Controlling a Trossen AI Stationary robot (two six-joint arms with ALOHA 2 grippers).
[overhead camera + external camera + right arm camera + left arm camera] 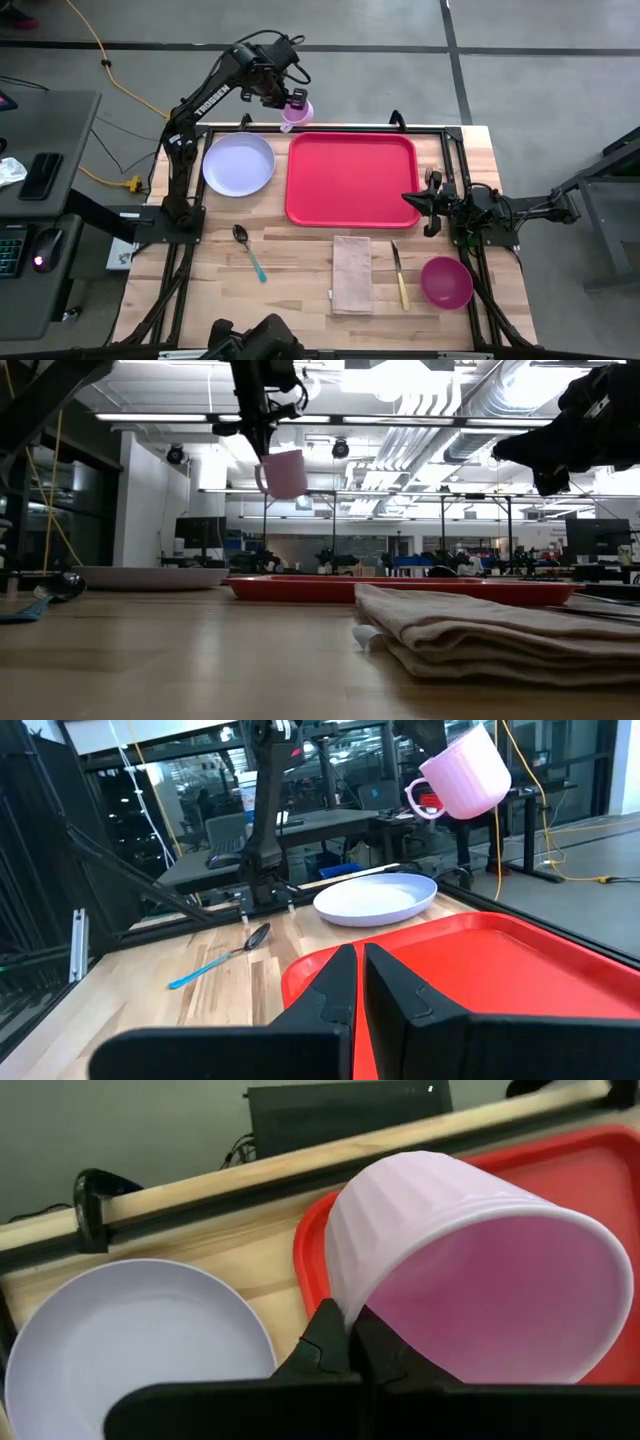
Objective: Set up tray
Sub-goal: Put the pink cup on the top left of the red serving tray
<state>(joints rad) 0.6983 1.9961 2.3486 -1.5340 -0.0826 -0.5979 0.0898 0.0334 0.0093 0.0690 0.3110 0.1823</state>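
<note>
The left gripper (pixel 290 103) pinched a pink cup (pixel 297 113) in the air, just above the far left corner of the red tray (pixel 350 180), while the right gripper (pixel 412 198) waited, fingers pressed together, at the tray's right edge.

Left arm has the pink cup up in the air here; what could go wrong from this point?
1. The left gripper pinches only the rim of the pink cup, which hangs tilted, so it may slip and drop.
2. It hangs over the far rim of the tray, beside the lavender plate; lowered there, it could tip.

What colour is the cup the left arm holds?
Pale pink cup; the right wrist view shows it best.
</note>
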